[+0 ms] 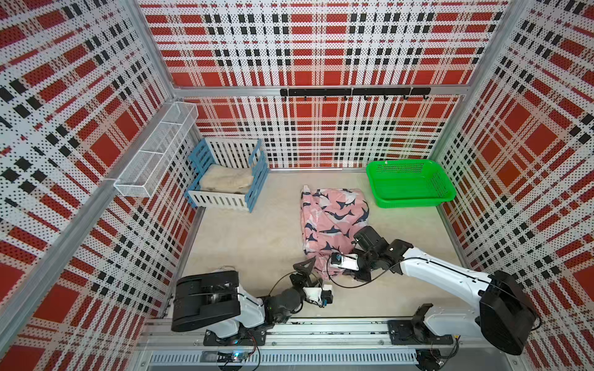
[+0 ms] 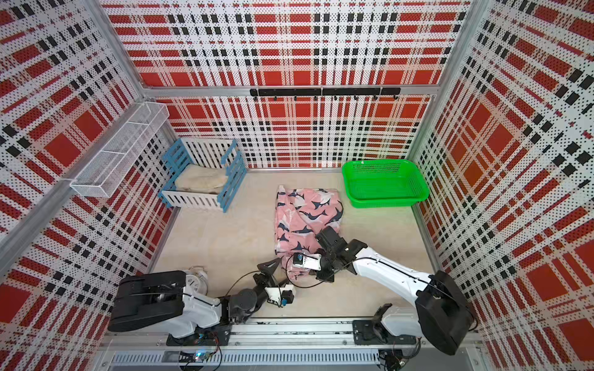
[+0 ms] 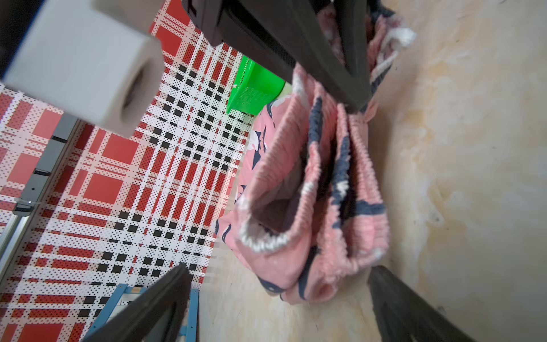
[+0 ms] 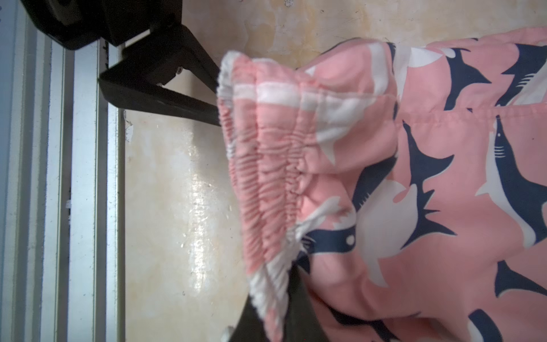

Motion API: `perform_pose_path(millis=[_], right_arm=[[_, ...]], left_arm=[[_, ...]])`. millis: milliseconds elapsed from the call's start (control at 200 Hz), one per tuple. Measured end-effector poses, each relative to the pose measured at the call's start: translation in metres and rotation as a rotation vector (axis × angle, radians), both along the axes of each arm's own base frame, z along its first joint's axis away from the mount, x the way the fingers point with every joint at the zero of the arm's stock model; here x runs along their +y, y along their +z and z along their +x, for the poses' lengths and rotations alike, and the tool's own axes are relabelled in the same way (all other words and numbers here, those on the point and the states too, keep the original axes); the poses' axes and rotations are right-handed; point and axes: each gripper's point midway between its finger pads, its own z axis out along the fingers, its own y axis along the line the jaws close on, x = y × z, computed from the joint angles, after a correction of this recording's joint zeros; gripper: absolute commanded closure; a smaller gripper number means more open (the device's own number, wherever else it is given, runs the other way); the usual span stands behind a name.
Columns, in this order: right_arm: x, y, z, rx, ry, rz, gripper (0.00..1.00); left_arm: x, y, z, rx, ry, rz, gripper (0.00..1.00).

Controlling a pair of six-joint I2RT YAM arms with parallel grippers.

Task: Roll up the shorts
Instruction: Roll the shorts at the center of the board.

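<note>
Lying lengthwise on the pale worktop, the shorts run from just beside the green basket at the back toward the front rail, pink cloth printed with navy-and-white sharks. Their gathered waistband is the near end, bunched into several folds. The right jaws are clenched on that waistband: in the left wrist view their dark fingers meet on the elastic, and the folds trail away from them. The left jaws stand released, their fingers spread wide and turned on their side, close beside the waistband. The pink folds sit ahead of the gap, and I cannot tell whether either tip touches the cloth. In the right wrist view one of those left fingers reaches to the waistband's edge. Well apart at the back left, a blue-and-white slatted crate holds a cream cloth, and a white wire basket hangs on the left wall
</note>
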Motion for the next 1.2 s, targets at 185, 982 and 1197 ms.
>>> perform_pose_path(millis=[185,982,1197], right_arm=[[-0.001,0.000,-0.001,-0.002,0.000,0.001,1.00],[-0.010,0.055,0.034,-0.315,-0.175,0.176,0.43],[-0.020,0.107,0.036,-0.479,-0.212,0.285,0.50]], left_arm=[[-0.020,0.005,0.005,-0.020,-0.057,-0.009,0.02],[-0.022,0.024,-0.003,0.483,-0.176,-0.319,1.00],[-0.025,0.025,0.008,0.765,-0.152,-0.458,1.00]])
